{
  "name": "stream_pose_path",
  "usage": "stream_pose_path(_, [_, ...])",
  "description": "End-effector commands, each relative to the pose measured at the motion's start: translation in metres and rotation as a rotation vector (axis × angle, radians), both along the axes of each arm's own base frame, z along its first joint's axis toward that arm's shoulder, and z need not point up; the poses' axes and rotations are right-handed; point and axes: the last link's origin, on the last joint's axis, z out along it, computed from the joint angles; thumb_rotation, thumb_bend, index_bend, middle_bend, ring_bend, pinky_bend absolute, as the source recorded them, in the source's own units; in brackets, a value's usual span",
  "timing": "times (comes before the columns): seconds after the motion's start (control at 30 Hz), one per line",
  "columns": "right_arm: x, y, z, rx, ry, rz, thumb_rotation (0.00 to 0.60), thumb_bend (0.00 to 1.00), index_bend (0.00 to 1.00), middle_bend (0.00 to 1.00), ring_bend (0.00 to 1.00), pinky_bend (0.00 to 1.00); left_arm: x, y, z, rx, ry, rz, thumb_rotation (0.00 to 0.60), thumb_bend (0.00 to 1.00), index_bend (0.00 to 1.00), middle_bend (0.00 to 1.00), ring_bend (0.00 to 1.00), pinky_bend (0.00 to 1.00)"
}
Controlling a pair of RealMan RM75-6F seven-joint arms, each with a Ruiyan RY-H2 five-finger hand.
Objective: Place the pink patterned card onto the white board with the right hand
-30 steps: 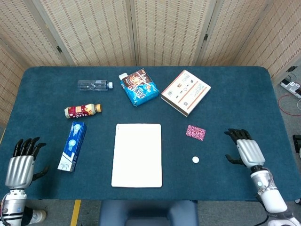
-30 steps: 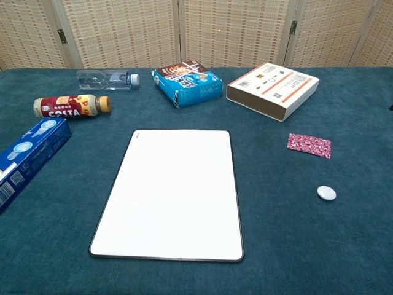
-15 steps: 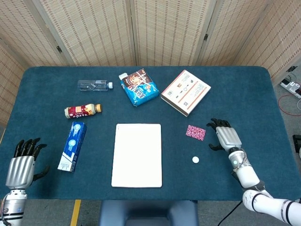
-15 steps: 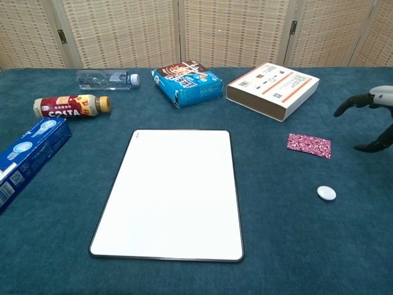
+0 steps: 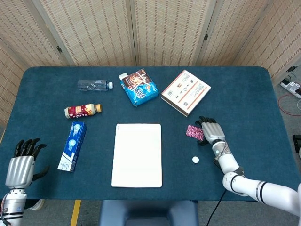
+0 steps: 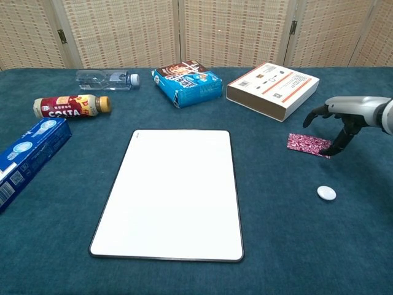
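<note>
The pink patterned card (image 5: 193,132) (image 6: 304,144) lies flat on the blue cloth, right of the white board (image 5: 137,154) (image 6: 172,190). My right hand (image 5: 209,131) (image 6: 341,114) hovers over the card's right end, fingers spread and pointing down, one fingertip close to or touching its right edge. It holds nothing. At the table's near left corner my left hand (image 5: 22,162) rests open, away from everything; the chest view does not show it.
A small white disc (image 5: 195,160) (image 6: 326,193) lies just in front of the card. A white-and-orange box (image 5: 185,92) (image 6: 272,88), a blue snack bag (image 5: 138,87), a water bottle (image 5: 95,85), a Costa bottle (image 5: 82,110) and a toothpaste box (image 5: 73,146) lie behind or left of the board.
My right hand has travelled left and forward from the right table edge to just above the card's right end. The card, board and left hand have not moved.
</note>
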Motion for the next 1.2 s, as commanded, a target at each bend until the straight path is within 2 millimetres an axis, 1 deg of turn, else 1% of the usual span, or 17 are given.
stream_pose_path(0.03, [0.004, -0.005, -0.009, 0.021, 0.020, -0.004, 0.600, 0.33, 0.19, 0.06, 0.00, 0.00, -0.001, -0.001, 0.000, 0.000, 0.000, 0.005, 0.600, 0.27, 0.29, 0.15, 0.11, 0.00])
stream_pose_path(0.23, [0.008, -0.009, -0.014, 0.040, 0.048, 0.001, 0.600, 0.33, 0.19, 0.06, 0.00, 0.00, -0.004, -0.002, 0.002, 0.002, 0.001, 0.011, 0.600, 0.27, 0.29, 0.15, 0.11, 0.00])
stream_pose_path(0.5, [0.006, -0.011, -0.015, 0.043, 0.057, -0.011, 0.600, 0.33, 0.20, 0.06, 0.00, 0.00, -0.004, -0.002, 0.000, -0.002, 0.000, 0.010, 0.600, 0.27, 0.29, 0.15, 0.11, 0.00])
stream_pose_path(0.67, [0.011, -0.008, -0.016, 0.052, 0.051, 0.007, 0.600, 0.33, 0.21, 0.06, 0.00, 0.00, -0.004, -0.001, 0.000, 0.000, 0.000, 0.011, 0.600, 0.27, 0.29, 0.15, 0.11, 0.00])
stream_pose_path(0.97, [0.018, 0.005, -0.017, 0.078, 0.045, 0.056, 0.600, 0.33, 0.23, 0.06, 0.00, 0.00, -0.004, -0.001, -0.001, -0.001, -0.001, 0.010, 0.600, 0.27, 0.29, 0.15, 0.11, 0.00])
stream_pose_path(1.13, [0.013, 0.005, -0.010, 0.038, 0.072, 0.075, 0.600, 0.33, 0.23, 0.06, 0.00, 0.00, -0.006, -0.003, 0.000, 0.002, -0.003, 0.015, 0.600, 0.27, 0.29, 0.15, 0.11, 0.00])
stream_pose_path(1.2, [0.010, 0.006, -0.011, 0.027, 0.083, 0.079, 0.600, 0.33, 0.23, 0.06, 0.00, 0.00, -0.006, -0.003, -0.001, 0.000, -0.004, 0.017, 0.600, 0.27, 0.29, 0.15, 0.11, 0.00])
